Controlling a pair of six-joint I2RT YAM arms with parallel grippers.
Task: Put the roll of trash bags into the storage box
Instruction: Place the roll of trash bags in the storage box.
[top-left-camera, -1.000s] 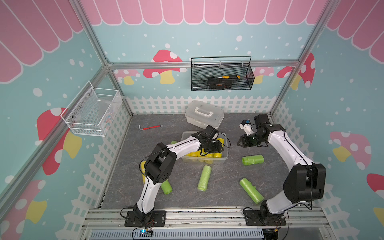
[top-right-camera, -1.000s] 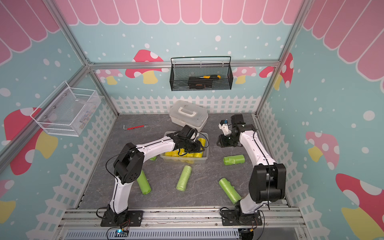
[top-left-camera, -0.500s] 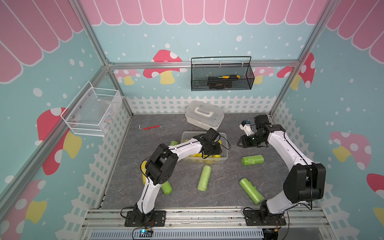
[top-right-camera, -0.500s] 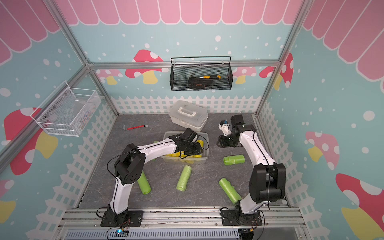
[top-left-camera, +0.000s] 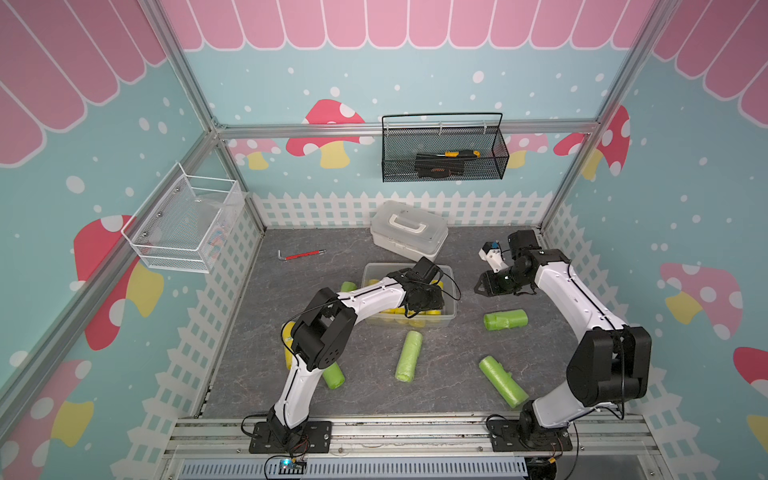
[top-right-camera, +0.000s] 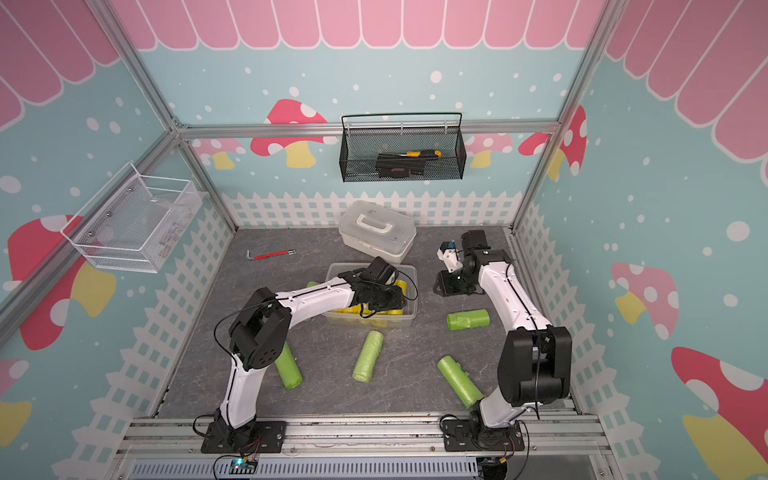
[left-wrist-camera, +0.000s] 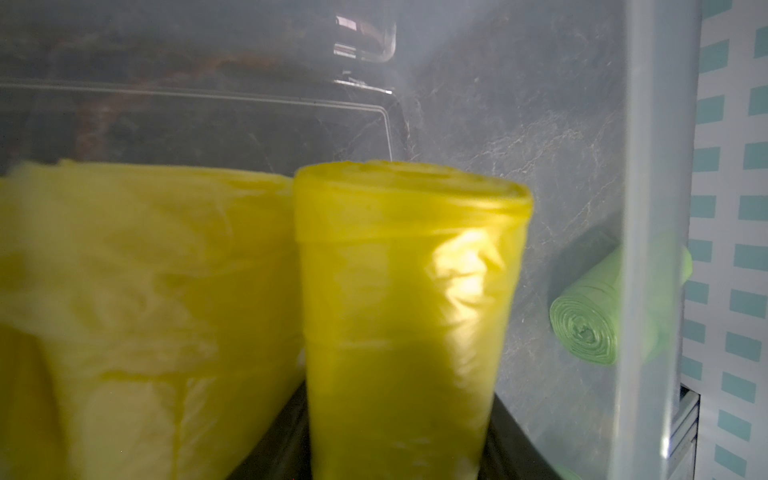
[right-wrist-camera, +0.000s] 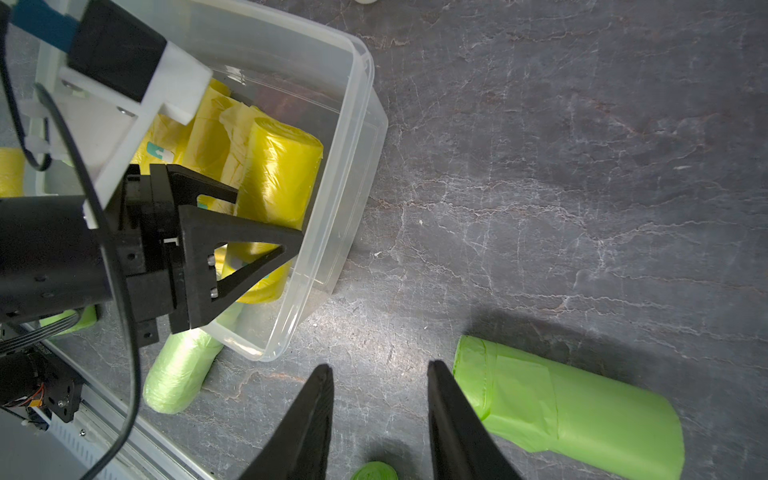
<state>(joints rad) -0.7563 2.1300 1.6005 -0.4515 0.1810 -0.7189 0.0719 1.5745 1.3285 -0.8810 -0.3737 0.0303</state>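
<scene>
The storage box (top-left-camera: 432, 326) is a clear tub in the middle of the floor, seen in both top views (top-right-camera: 411, 274). Several yellow rolls (right-wrist-camera: 199, 137) lie in it. My left gripper (top-left-camera: 428, 299) reaches down into the box at its right end. It is half open around a yellow roll of trash bags (left-wrist-camera: 411, 291), which sits between both black fingers. That roll (right-wrist-camera: 282, 178) lies beside the box's end wall (right-wrist-camera: 361, 83). My right gripper (right-wrist-camera: 378, 370) hovers open over bare floor to the right of the box, with nothing between its fingers.
Green rolls lie loose on the floor (top-left-camera: 505, 320), (top-left-camera: 409, 355), (top-left-camera: 503, 380), (top-left-camera: 332, 374); one is close beside my right fingers (right-wrist-camera: 573, 415). A white case with a handle (top-left-camera: 409, 232) stands behind the box. A red-handled hex key (top-left-camera: 301, 254) lies at the back left. A black mesh basket (top-left-camera: 444, 153) hangs on the wall.
My left gripper has sunk a little further into the box around the yellow roll. The right arm has not moved.
</scene>
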